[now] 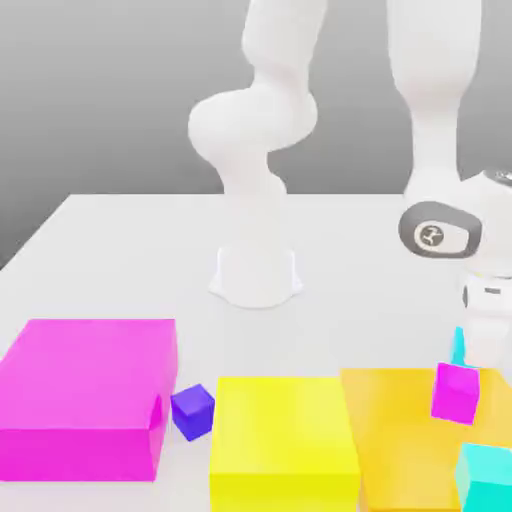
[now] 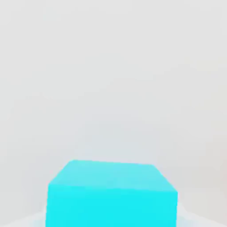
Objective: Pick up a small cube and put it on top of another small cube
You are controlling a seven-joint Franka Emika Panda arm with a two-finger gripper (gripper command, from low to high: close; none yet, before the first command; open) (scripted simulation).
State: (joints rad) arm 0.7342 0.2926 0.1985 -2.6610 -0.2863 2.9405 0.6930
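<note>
Nearest, to the exterior view's right of the yellow block [image 1: 285, 430], a cyan block [image 1: 486, 480] ran out of the frame. Beside the yellow block on that same side lay the orange slab [image 1: 395, 430], with the magenta cube [image 1: 455, 393] in front of part of it; whether they touched, I could not tell. On the yellow block's other side sat the blue cube [image 1: 193, 411], tilted, and past it the big magenta block [image 1: 85, 400]. Farther back than the yellow block and off to the exterior view's right, the jaws were narrow, closed on the cyan cube [image 2: 111, 195], mostly hidden there. Behind the yellow block, the arm's base [image 1: 257, 275] stood on the pale bench [image 1: 140, 260].
</note>
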